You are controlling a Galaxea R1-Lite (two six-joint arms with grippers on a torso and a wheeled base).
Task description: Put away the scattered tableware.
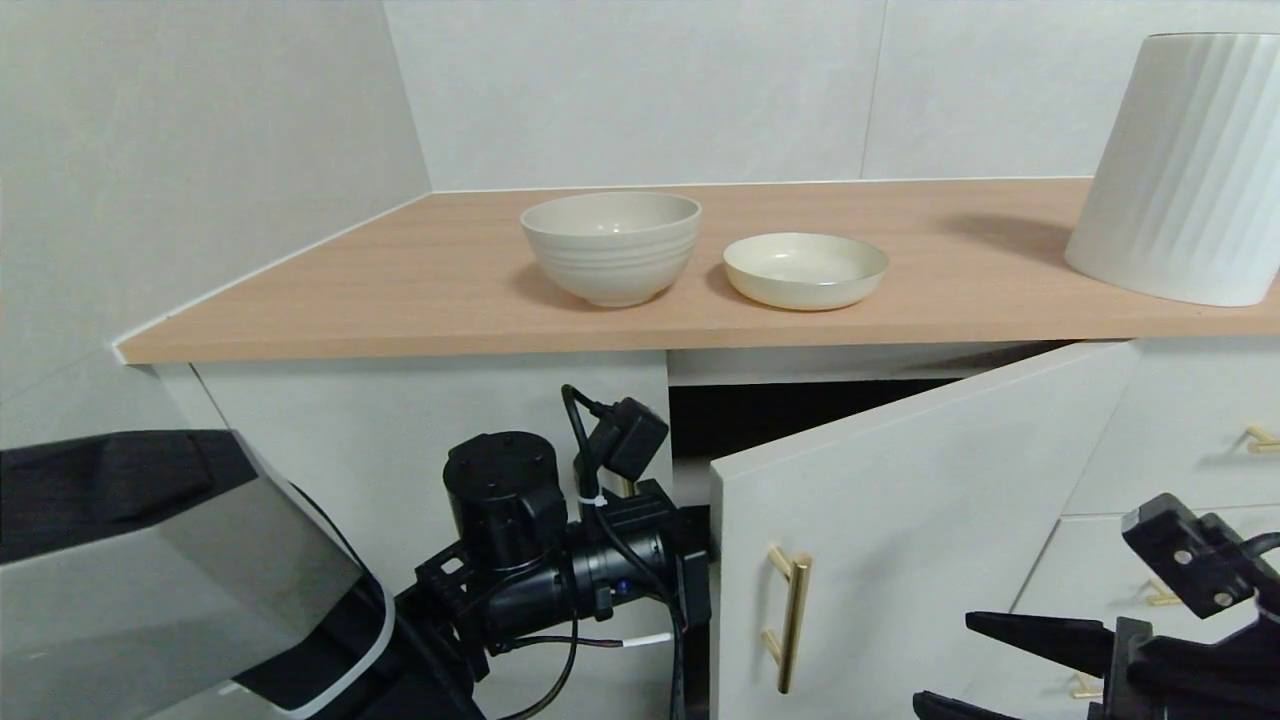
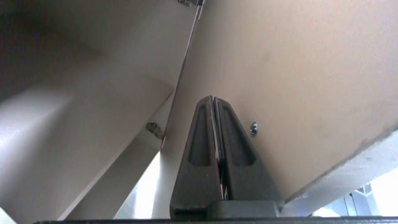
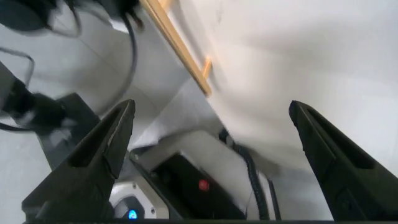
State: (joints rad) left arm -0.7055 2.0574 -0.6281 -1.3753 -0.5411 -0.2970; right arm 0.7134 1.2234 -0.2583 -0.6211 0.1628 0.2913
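Observation:
A deep cream bowl (image 1: pixel 610 245) and a shallow cream dish (image 1: pixel 805 268) stand side by side on the wooden countertop (image 1: pixel 400 300). Below them a white cabinet door (image 1: pixel 900 520) with a gold handle (image 1: pixel 790 620) stands partly open. My left gripper (image 2: pixel 213 99) is shut with nothing in it, its tips against the inner face of that door (image 2: pixel 298 81). The left arm (image 1: pixel 560 560) sits at the door's free edge. My right gripper (image 1: pixel 945 660) is low, in front of the door, open and empty. In the right wrist view the right gripper (image 3: pixel 211 106) faces the handle (image 3: pixel 177 46).
A tall white ribbed container (image 1: pixel 1180 165) stands on the counter at the right. White drawers with gold pulls (image 1: pixel 1262 437) lie right of the open door. The cabinet's interior (image 1: pixel 780 410) is dark. Tiled walls close the counter's back and left side.

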